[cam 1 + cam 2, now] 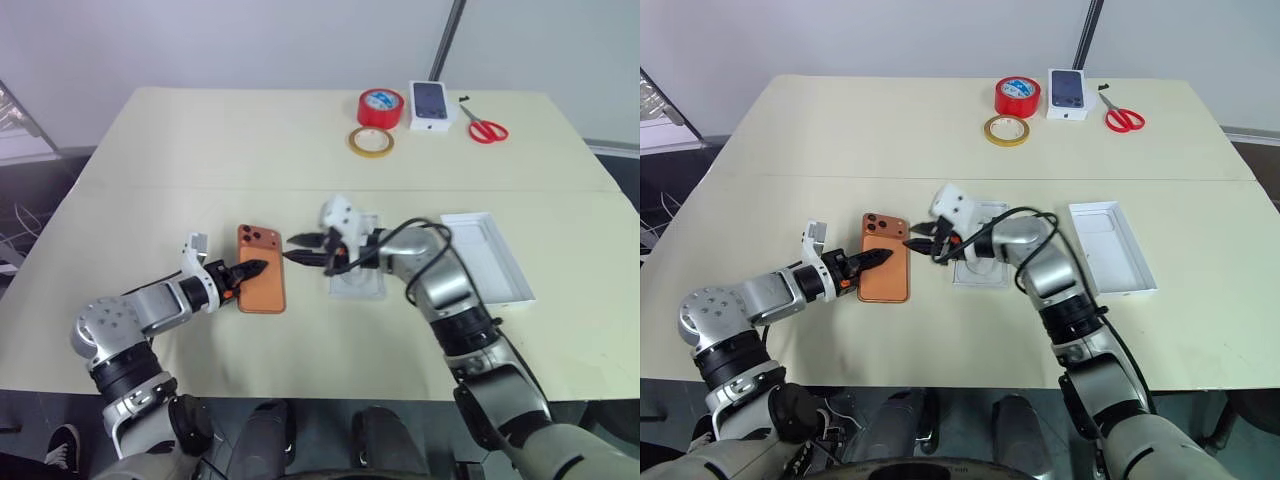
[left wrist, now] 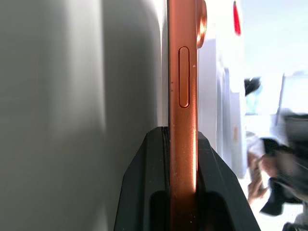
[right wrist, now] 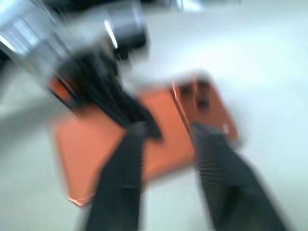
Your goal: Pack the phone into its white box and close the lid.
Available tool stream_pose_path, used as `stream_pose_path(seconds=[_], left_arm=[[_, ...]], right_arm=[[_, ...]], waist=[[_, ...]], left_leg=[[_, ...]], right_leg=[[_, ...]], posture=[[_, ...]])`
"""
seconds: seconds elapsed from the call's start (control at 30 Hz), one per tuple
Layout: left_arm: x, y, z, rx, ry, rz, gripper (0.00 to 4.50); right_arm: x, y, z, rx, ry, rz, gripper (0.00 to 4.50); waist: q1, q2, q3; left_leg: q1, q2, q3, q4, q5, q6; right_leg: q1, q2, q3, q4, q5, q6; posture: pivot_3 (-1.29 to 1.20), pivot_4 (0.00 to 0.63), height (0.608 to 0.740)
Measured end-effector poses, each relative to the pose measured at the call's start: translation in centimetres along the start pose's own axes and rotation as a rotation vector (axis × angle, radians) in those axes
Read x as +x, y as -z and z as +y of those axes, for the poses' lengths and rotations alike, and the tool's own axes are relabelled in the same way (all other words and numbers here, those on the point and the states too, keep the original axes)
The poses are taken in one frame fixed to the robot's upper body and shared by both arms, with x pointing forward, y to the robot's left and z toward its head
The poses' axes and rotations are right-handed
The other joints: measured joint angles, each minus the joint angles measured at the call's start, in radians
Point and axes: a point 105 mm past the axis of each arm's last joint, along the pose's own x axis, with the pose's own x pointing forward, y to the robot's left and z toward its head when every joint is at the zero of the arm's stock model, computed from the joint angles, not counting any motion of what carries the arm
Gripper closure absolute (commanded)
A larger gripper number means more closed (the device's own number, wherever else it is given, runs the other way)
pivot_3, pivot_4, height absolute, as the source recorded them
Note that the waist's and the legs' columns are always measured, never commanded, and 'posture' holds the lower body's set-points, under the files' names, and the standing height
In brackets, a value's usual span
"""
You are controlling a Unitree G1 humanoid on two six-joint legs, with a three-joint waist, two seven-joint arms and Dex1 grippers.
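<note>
The orange phone [image 1: 268, 290] is held just above the cream table, its camera cluster at the far corner. My left gripper [image 1: 255, 268] is shut on the phone's left long edge; in the left wrist view both black fingers [image 2: 144, 183] clamp the thin orange phone [image 2: 183, 72]. My right gripper [image 1: 298, 248] hovers open just off the phone's right edge, its fingers spread above the phone [image 3: 163, 144]. A plain white shallow lid [image 1: 490, 255] lies open side up to the right. A white rectangular piece [image 1: 355, 288] lies under my right forearm; it is the white box.
At the table's far side sit a red tape roll [image 1: 381, 107], a yellow tape ring [image 1: 371, 141], a small white box with a phone picture [image 1: 431, 105] and red scissors [image 1: 486, 129]. The table's near edge [image 1: 300, 395] runs just below my arms.
</note>
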Motion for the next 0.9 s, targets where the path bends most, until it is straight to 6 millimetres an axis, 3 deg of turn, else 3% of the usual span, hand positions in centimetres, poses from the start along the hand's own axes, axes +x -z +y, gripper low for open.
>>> stream_pose_path(seconds=[0.2,0.37,0.43,0.57,0.7,0.8,0.9], left_arm=[[0.3,-0.2,-0.6,0.041,0.005,-0.036,4.5],[1.3,0.5,-1.0,0.031,0.03,-0.023,4.5],[1.4,0.4,-1.3,0.034,0.037,-0.024,4.5],[1.8,0.5,-1.4,0.041,0.039,-0.018,4.5],[2.0,0.4,-1.6,0.043,0.046,-0.012,4.5],[2.3,0.1,-2.3,0.055,0.061,-0.013,4.5],[2.7,-0.3,-2.9,0.055,0.077,-0.016,4.5]], right_arm=[[-5.2,4.8,2.2,-0.072,-0.045,0.204,1.25],[-7.1,7.3,2.8,-0.155,-0.041,0.303,1.25],[-7.2,7.5,2.7,-0.174,-0.036,0.31,1.79],[-7.2,7.9,2.5,-0.205,-0.024,0.324,3.65],[-7.1,7.9,2.4,-0.222,-0.009,0.327,3.65],[-7.0,7.8,2.4,-0.218,-0.007,0.322,4.47],[-7.0,7.8,2.4,-0.219,-0.006,0.321,4.49]], waist=[[-0.005,-0.001,0.001],[-0.006,-0.004,0.003],[-0.005,-0.005,0.004],[-0.002,-0.006,0.005],[0.0,-0.007,0.006],[-0.001,-0.008,0.006],[-0.001,-0.008,0.006]], left_leg=[[0.0,0.0,0.001,-0.001,0.0,-0.001],[0.0,0.001,0.001,-0.001,0.001,0.001],[0.0,0.002,0.001,-0.001,0.002,0.001],[0.0,0.001,0.001,-0.001,0.002,0.001],[0.0,0.001,0.001,0.0,0.002,0.001],[0.0,0.001,0.001,0.0,0.002,0.001],[0.0,0.001,0.001,-0.001,0.005,-0.004]], right_leg=[[-0.001,0.0,0.001,-0.001,0.0,0.0],[-0.001,0.001,0.001,-0.001,0.0,0.0],[-0.001,0.001,0.001,-0.001,0.0,0.0],[0.0,0.001,0.001,-0.001,0.0,0.0],[0.0,0.001,0.001,-0.001,0.0,0.0],[0.0,0.001,0.001,-0.001,0.0,0.0],[0.0,0.001,0.001,-0.001,0.0,0.0]], posture=[[0.0,0.15,0.728],[0.0,0.15,0.728],[0.0,0.15,0.728],[0.0,0.15,0.728],[0.0,0.15,0.728],[0.0,0.15,0.728],[0.0,0.15,0.728]])
